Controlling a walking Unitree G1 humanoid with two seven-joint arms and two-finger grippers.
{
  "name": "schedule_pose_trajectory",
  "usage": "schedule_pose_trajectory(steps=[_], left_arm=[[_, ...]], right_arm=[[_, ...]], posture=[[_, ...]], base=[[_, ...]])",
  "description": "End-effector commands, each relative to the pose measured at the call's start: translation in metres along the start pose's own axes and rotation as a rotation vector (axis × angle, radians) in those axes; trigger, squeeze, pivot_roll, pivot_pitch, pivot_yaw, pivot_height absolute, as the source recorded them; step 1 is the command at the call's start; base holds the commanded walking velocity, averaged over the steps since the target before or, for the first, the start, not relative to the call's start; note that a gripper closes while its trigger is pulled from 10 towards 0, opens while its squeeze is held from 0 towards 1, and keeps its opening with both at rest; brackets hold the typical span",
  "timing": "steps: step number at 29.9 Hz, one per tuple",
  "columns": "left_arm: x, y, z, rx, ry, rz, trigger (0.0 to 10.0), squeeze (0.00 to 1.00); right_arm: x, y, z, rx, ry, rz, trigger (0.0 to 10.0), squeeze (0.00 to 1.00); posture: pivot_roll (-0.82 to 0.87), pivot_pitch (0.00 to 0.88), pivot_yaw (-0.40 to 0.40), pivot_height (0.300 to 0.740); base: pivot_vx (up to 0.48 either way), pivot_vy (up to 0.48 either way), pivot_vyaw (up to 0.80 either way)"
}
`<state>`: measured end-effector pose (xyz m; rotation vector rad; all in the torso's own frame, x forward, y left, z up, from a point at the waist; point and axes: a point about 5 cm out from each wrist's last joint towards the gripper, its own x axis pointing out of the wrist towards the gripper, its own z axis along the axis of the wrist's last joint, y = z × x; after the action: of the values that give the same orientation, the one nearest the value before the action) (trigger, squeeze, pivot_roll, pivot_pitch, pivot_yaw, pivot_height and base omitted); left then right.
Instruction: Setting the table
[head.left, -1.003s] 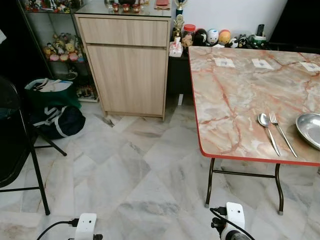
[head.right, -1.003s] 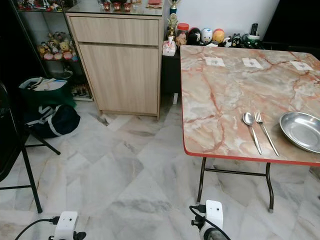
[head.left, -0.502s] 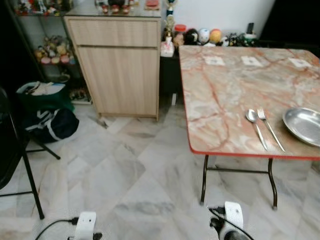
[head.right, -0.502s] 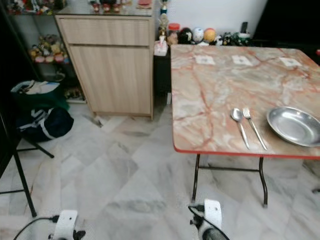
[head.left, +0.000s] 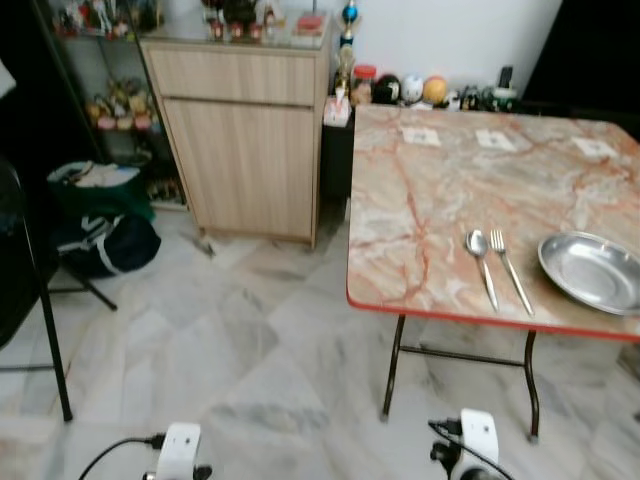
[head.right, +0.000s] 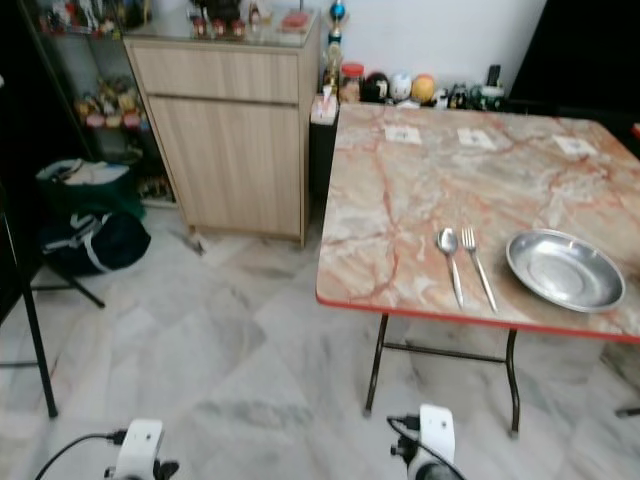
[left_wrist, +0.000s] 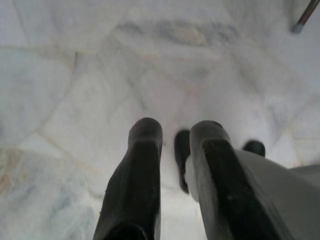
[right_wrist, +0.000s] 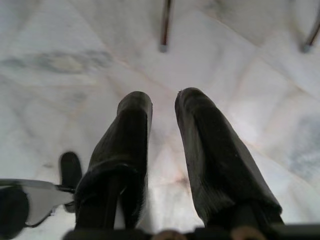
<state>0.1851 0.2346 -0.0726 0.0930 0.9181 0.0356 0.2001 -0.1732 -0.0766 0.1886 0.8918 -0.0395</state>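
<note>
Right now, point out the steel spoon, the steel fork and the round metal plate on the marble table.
Steel spoon (head.right: 447, 240), right eye view, on its bowl.
Steel fork (head.right: 478, 272), right eye view, mid-handle.
Round metal plate (head.right: 563, 269), right eye view, on its shallow centre.

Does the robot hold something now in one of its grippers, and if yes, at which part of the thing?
Nothing is held. The left gripper and the right gripper both hang open over the marble floor, with bare floor between their fingers.
</note>
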Motion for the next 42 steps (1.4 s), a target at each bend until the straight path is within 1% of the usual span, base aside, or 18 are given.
schedule_pose_trajectory(steps=[1, 12, 17, 19, 22, 24, 26, 29, 33, 36, 37, 38, 41, 42], left_arm=[[0.001, -0.005, 0.002, 0.02, 0.003, -0.023, 10.0, 0.0], [0.002, -0.008, 0.005, 0.037, -0.002, -0.039, 10.0, 0.0], [0.002, -0.009, 0.005, 0.061, 0.006, -0.053, 10.0, 0.0], [0.002, -0.009, 0.004, 0.072, 0.01, -0.06, 10.0, 0.0], [0.002, -0.008, 0.004, 0.062, 0.011, -0.055, 10.0, 0.0], [0.001, -0.004, 0.005, 0.087, 0.012, -0.052, 10.0, 0.0], [0.001, 0.002, 0.005, 0.071, 0.008, -0.031, 10.0, 0.0], [0.0, 0.005, 0.006, 0.072, 0.009, -0.027, 10.0, 0.0], [0.0, 0.006, 0.006, 0.071, 0.008, -0.023, 10.0, 0.0], [0.0, 0.006, 0.005, 0.065, 0.004, -0.017, 10.0, 0.0], [0.0, 0.006, 0.004, 0.054, 0.001, -0.011, 10.0, 0.0], [0.0, 0.005, 0.004, 0.051, 0.001, -0.01, 10.0, 0.0], [0.0, 0.005, 0.003, 0.045, 0.003, -0.008, 10.0, 0.0], [0.0, 0.005, 0.002, 0.043, 0.004, -0.006, 10.0, 0.0]], right_arm=[[-0.001, -0.005, -0.001, 0.006, 0.001, -0.014, 10.0, 0.0], [-0.001, -0.004, -0.003, 0.007, 0.006, -0.013, 10.0, 0.0], [-0.001, -0.003, -0.004, 0.009, 0.008, -0.013, 10.0, 0.0], [-0.001, -0.002, -0.004, 0.009, 0.008, -0.011, 10.0, 0.0], [-0.001, -0.001, -0.004, 0.015, 0.007, -0.012, 10.0, 0.0], [0.0, 0.003, -0.005, 0.03, 0.006, -0.012, 10.0, 0.0], [0.0, 0.006, -0.006, 0.043, 0.005, -0.009, 10.0, 0.0], [0.0, 0.008, -0.007, 0.054, 0.004, -0.01, 10.0, 0.0], [0.0, 0.008, -0.008, 0.113, -0.009, -0.034, 10.0, 0.0], [-0.001, 0.006, -0.006, 0.101, -0.042, -0.06, 10.0, 0.0], [-0.002, 0.003, -0.004, 0.063, -0.08, -0.107, 10.0, 0.0], [-0.002, 0.002, -0.003, 0.054, -0.09, -0.125, 10.0, 0.0], [-0.003, 0.009, 0.015, 0.147, -0.247, -0.167, 10.0, 0.0], [-0.004, 0.011, 0.024, 0.142, -0.313, -0.154, 10.0, 0.0]], posture=[[0.15, 0.0, -0.074, 0.74], [0.14, 0.0, -0.063, 0.74], [0.15, 0.0, -0.05, 0.74], [0.15, 0.0, -0.041, 0.74], [0.15, 0.0, -0.031, 0.74], [0.15, 0.0, -0.001, 0.74], [0.14, 0.0, 0.01, 0.74], [0.14, 0.0, 0.012, 0.74], [0.14, 0.0, 0.006, 0.74], [0.13, 0.0, -0.006, 0.74], [0.13, 0.0, -0.016, 0.74], [0.12, 0.0, -0.021, 0.74], [0.12, 0.0, -0.029, 0.74], [0.11, 0.0, -0.036, 0.74]], base=[[0.0, -0.296, 0.0], [0.0, -0.3, 0.0], [0.0, -0.34, 0.0], [0.0, 0.0, 0.0], [0.0, 0.0, 0.0], [0.0, 0.0, 0.0], [0.0, 0.0, 0.0], [0.0, 0.0, 0.0], [0.0, 0.0, 0.0], [0.0, 0.0, 0.0], [0.0, 0.0, 0.0], [0.0, 0.0, 0.0], [0.0, 0.0, 0.0], [0.0, 0.0, 0.0]])
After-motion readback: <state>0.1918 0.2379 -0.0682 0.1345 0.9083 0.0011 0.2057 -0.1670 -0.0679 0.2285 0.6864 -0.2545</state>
